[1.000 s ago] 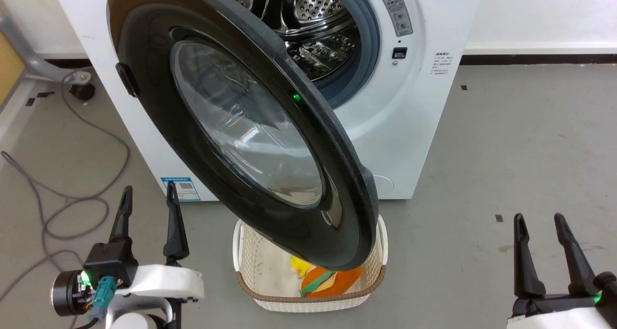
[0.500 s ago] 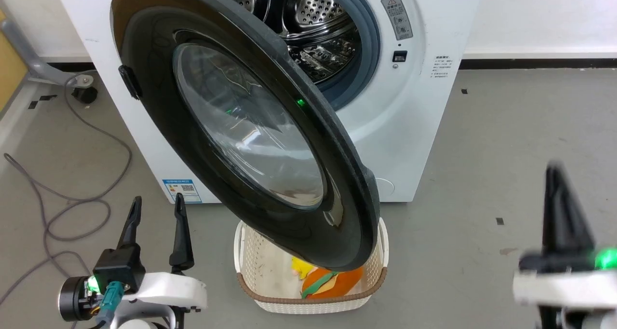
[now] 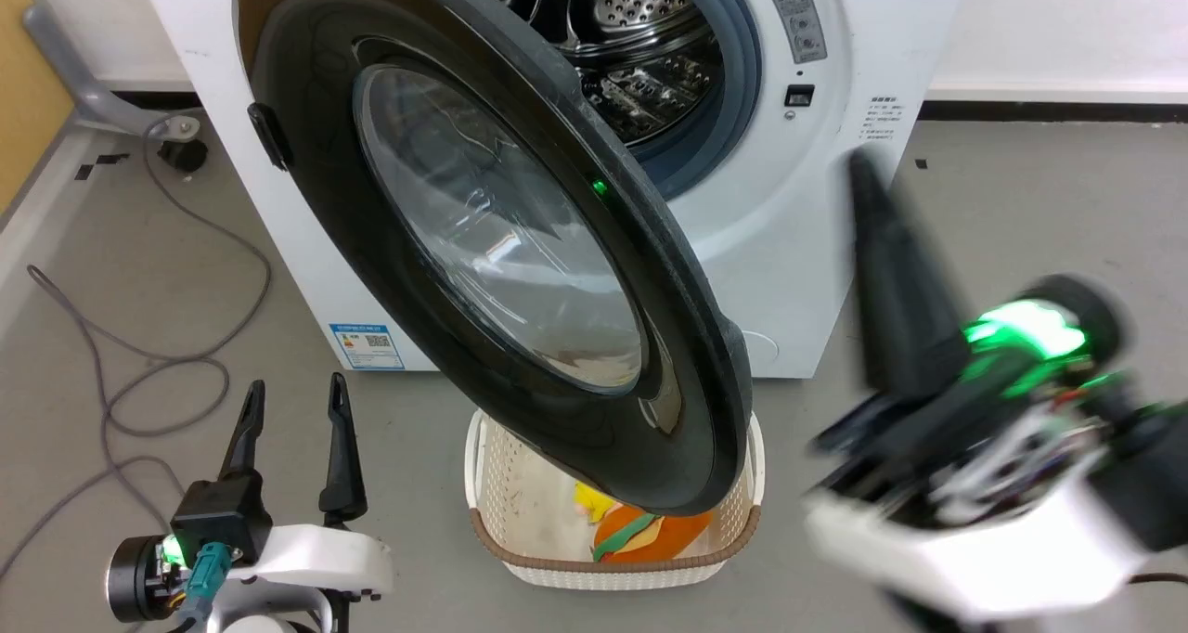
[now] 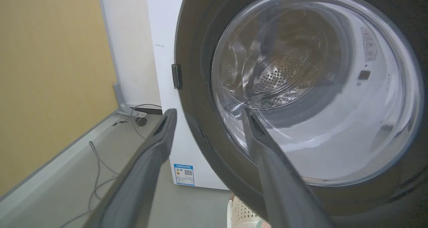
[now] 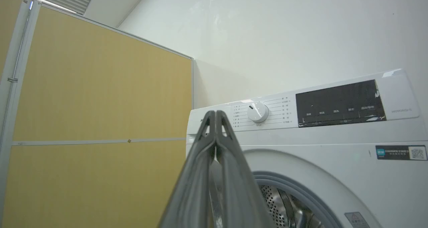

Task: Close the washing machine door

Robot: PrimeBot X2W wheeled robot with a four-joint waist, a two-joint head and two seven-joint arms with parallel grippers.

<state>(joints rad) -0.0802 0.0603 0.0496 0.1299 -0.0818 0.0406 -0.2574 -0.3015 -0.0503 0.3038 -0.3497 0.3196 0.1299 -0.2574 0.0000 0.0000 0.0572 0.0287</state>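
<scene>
Grey floor, white wall, yellow partition, white washing machine

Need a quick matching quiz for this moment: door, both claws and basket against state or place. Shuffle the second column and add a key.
Column one
1. washing machine door
2. left claw
3. right claw
4. basket

Column two
A. fingers pressed together, nothing held
B. swung wide open
C. fingers spread apart, nothing between them
D. cream, under the door's lower edge

Pairs: 1-B, 2-C, 3-A, 4-D
</scene>
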